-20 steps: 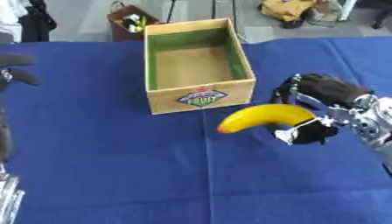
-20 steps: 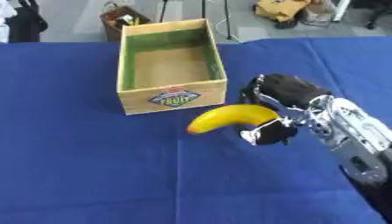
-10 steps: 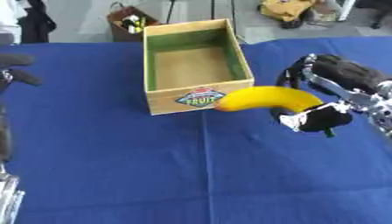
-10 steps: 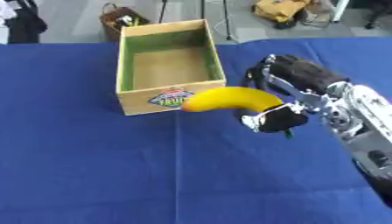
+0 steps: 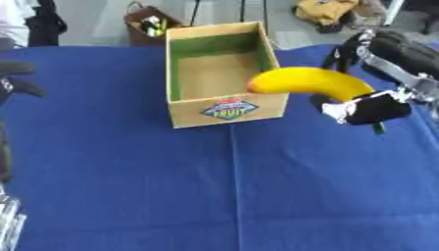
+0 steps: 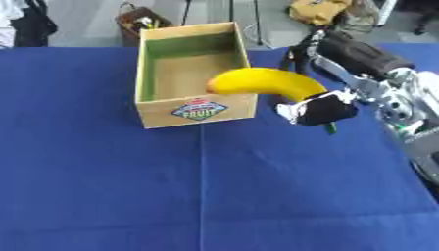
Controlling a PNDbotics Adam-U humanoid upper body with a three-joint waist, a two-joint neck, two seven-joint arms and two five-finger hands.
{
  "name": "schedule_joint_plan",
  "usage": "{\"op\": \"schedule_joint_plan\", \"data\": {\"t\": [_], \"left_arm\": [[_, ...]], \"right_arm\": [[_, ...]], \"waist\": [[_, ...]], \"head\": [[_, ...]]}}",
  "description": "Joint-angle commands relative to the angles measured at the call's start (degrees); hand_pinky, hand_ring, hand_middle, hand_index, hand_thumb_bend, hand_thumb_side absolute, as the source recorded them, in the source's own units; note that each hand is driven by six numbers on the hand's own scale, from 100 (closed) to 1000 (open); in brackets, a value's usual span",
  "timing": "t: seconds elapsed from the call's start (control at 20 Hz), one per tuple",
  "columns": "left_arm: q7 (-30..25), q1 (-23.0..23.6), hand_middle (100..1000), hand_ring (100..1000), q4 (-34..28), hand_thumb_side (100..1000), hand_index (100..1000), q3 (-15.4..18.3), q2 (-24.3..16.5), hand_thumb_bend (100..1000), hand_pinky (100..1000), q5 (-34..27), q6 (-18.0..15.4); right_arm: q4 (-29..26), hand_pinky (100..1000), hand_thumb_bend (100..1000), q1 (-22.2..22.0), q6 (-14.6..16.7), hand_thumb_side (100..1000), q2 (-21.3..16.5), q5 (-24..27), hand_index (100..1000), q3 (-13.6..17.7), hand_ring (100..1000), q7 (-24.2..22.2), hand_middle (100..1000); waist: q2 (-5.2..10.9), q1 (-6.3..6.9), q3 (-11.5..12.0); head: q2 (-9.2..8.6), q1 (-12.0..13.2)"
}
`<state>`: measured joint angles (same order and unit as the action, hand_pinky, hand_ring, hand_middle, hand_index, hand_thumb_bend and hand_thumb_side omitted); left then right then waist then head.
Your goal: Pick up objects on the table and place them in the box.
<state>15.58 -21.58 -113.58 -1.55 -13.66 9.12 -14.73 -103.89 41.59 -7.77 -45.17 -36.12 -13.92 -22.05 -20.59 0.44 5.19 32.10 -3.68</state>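
Note:
A yellow banana (image 5: 310, 84) hangs in the air, its left tip over the right wall of the cardboard fruit box (image 5: 175, 93). My right hand (image 5: 370, 105) is shut on the banana's right end, just to the right of the box. The box has a green inner lining and nothing lies in it that I can see. My left hand (image 5: 19, 83) shows at the left edge as a dark shape, far from the box.
A blue cloth (image 5: 214, 186) covers the table. Beyond its far edge stand a brown basket (image 5: 147, 23) with small items and a yellow bag (image 5: 330, 10) on the floor.
My right hand has lifted the banana straight up, from beside the box's front corner to over its right wall. The left hand has stayed put.

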Motion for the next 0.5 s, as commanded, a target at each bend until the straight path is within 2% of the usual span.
{"op": "schedule_joint_plan", "data": {"t": [0.05, 0.5], "left_arm": [[-0.3, -0.7, 707, 627, -1.0, 1000, 803, -0.4, -1.6, 100, 472, -0.3, -0.1], [-0.9, -1.7, 707, 628, -1.0, 1000, 803, -0.8, -1.8, 100, 472, -0.4, -0.3]], "right_arm": [[1.0, 662, 229, 2.0, -0.6, 439, -2.3, 0.7, 506, 1.5, 656, 1.1, 399], [7.2, 660, 212, 7.1, -0.8, 447, -2.4, -0.4, 502, 1.5, 656, 3.8, 397]], "waist": [[0.86, -0.25, 0.5], [-0.58, -1.67, 3.3]], "head": [[-0.85, -0.4], [-2.76, -1.6]]}}
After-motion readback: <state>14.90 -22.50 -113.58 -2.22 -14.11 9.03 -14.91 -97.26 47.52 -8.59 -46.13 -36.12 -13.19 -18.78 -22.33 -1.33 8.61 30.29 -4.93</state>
